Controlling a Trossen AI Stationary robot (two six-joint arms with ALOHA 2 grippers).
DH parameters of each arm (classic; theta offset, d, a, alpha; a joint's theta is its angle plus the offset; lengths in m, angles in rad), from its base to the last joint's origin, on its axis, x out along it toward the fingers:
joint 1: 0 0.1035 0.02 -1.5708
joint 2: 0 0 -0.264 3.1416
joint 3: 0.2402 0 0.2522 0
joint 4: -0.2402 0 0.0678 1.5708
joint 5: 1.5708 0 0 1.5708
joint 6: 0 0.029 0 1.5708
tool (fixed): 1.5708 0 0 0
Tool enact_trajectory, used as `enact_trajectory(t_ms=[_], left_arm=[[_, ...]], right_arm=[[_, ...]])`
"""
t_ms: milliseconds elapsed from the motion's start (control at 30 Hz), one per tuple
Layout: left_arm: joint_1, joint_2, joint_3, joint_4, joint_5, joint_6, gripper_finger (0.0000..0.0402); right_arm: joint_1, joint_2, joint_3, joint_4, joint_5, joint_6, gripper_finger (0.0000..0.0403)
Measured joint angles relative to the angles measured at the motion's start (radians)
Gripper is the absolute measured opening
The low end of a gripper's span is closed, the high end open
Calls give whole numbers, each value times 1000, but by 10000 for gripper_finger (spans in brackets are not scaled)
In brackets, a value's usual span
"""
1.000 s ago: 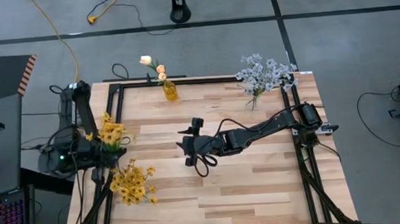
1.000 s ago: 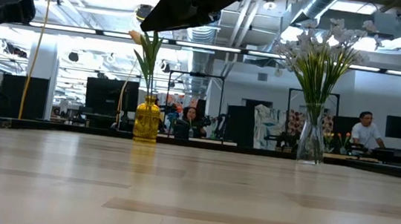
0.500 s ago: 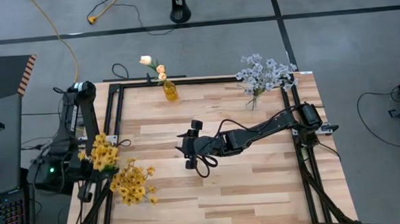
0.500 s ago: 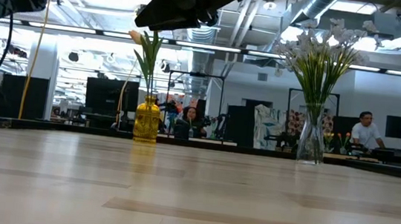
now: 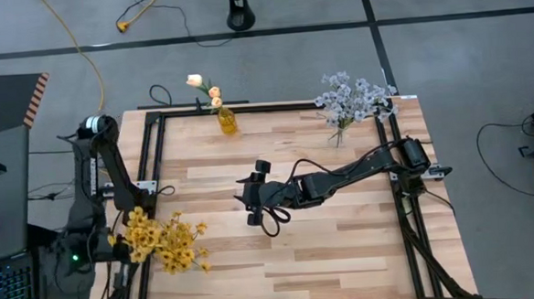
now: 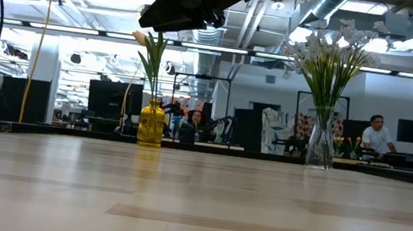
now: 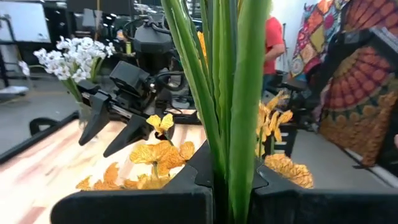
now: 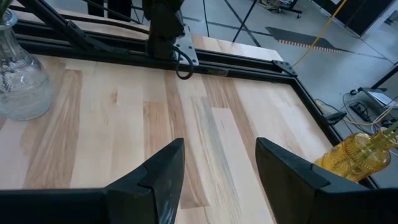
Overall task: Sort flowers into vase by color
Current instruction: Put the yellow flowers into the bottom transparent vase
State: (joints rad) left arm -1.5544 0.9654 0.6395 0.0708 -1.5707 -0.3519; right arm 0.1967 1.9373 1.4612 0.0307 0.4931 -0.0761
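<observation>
Left tool [image 5: 117,251], pinching upright yellow flowers [image 5: 139,231] at the worktop's [image 5: 328,256] left edge; right tool [image 5: 248,198] hovers spread mid-worktop.

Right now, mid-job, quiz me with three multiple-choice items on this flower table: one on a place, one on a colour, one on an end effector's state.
1. Where is the left end effector?
A. at the table's left edge, by the yellow flowers
B. over the clear vase
C. at the table's centre

2. What colour are the flowers in the clear vase?
A. yellow
B. pale blue-white
C. peach

3. How is the right end effector?
A. shut on a stem
B. open, holding nothing
C. shut, empty

Answers:
1 A, the high view shows it beside the yellow flowers.
2 B, a pale spray fills it.
3 B, its wrist view shows only bare table between spread fingers.
</observation>
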Motion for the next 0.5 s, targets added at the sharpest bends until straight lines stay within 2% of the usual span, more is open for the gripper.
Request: enact_trajectory(t_ms=[267, 500], left_arm=[[65, 70, 0, 51, 0, 6, 0], [117, 107, 0, 154, -1, 80, 0]], right_arm=[[0, 0, 0, 7, 0, 0, 224], [0, 0, 0, 7, 0, -1, 224]])
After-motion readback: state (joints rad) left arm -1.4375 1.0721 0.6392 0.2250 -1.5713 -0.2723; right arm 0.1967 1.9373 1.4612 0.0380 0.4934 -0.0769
